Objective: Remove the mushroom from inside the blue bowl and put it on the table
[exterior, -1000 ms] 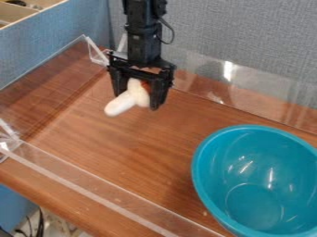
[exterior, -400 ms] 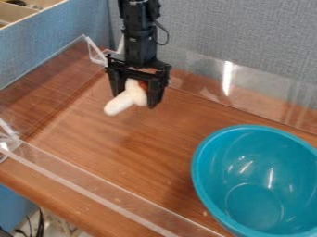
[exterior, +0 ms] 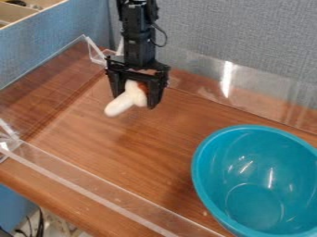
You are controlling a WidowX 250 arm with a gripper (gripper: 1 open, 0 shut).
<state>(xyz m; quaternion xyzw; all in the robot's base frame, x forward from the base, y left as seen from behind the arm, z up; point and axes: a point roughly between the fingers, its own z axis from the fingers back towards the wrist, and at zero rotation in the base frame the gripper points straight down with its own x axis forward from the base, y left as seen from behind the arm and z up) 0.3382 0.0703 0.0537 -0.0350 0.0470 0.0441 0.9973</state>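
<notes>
The cream-white mushroom [exterior: 121, 101] lies on the brown wood table [exterior: 111, 157] at the back left, its upper end between my fingers. My gripper [exterior: 135, 94] hangs straight down over it, and its black fingers [exterior: 113, 85] stand wide apart on either side of the mushroom, open, not pinching it. The blue bowl [exterior: 258, 178] sits at the front right, far from the gripper, with nothing inside.
Low clear acrylic walls [exterior: 74, 190] run along the table's edges. A blue-grey partition [exterior: 235, 37] stands behind the table, and a cardboard box [exterior: 31, 23] sits at the far left.
The gripper has shifted slightly to the left. The mushroom stays in nearly the same spot on the table.
</notes>
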